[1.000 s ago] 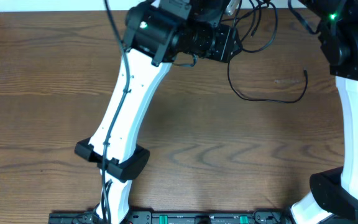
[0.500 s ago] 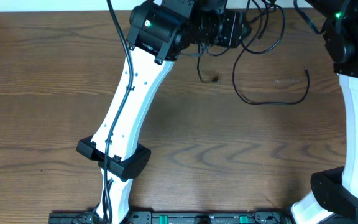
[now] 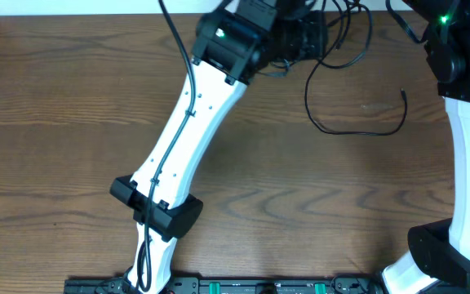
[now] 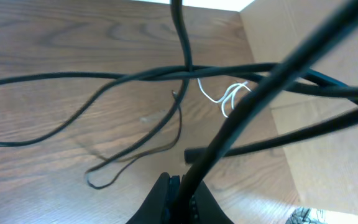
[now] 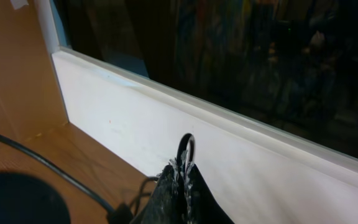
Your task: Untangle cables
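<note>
My left gripper (image 3: 315,37) is at the table's far edge, among a tangle of black cables (image 3: 345,28). In the left wrist view the left gripper (image 4: 180,183) is shut on one thick-looking black cable (image 4: 260,93) that rises up and to the right from the jaws. Other black cables (image 4: 135,76) cross behind it, and a thin white cable (image 4: 227,99) lies curled on the wood. A loose black cable (image 3: 357,131) curves over the table. My right gripper (image 5: 183,171) is shut, with a small black cable loop (image 5: 187,148) pinched at its tips.
The right arm (image 3: 463,122) stands along the right edge, and the left arm (image 3: 186,139) slants across the table's middle. A white ledge (image 5: 241,149) runs behind the right gripper. A tan wall (image 4: 328,155) borders the table on the right of the left wrist view.
The left gripper has closed on a black cable and shifted right along the far edge. The cable end that dangled under it half a second ago is gone from view. The right arm has not moved.
</note>
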